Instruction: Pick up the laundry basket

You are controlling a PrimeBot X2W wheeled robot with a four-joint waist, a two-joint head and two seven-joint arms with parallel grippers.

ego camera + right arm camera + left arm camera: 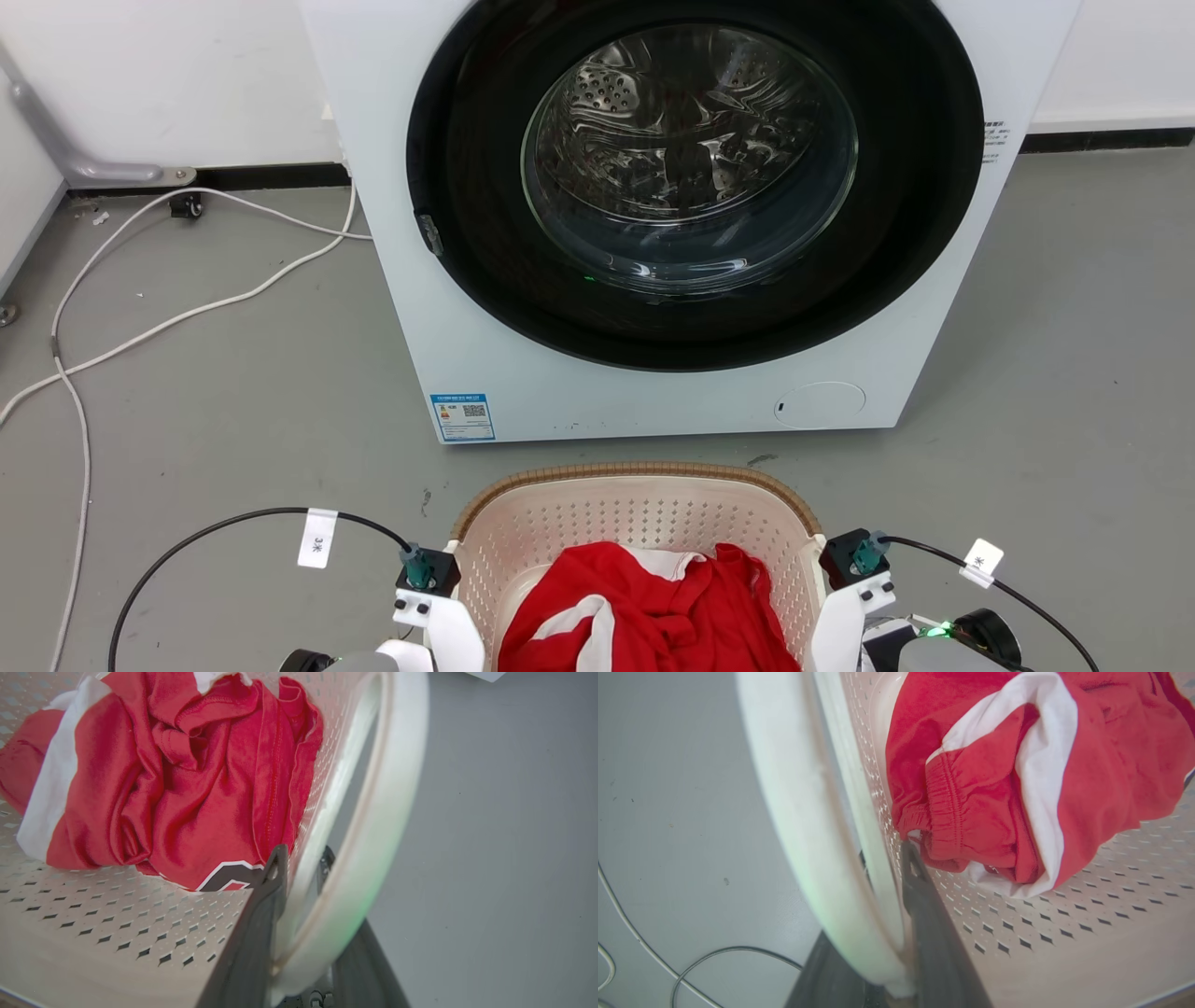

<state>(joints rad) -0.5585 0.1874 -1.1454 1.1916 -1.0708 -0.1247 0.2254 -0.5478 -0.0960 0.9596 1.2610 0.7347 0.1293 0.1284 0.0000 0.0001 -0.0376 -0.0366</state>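
The cream perforated laundry basket (pixel 644 473) with a brown woven rim sits at the bottom centre of the head view, holding red and white clothes (pixel 653 607). My left gripper (pixel 885 858) straddles the basket's left side: one dark finger (pixel 924 914) lies inside against the perforated wall (pixel 1064 933), the other outside, with the white loop handle (pixel 798 812) between them. My right gripper (pixel 303 858) clamps the right side the same way, its inner finger (pixel 261 914) beside the clothes and the white handle (pixel 392 802) between the jaws.
A white front-loading washing machine (pixel 448 280) stands just beyond the basket, its round glass door (pixel 691 159) closed. White cables (pixel 187 322) trail over the grey floor at left. Black cables (pixel 233 518) loop from both wrists.
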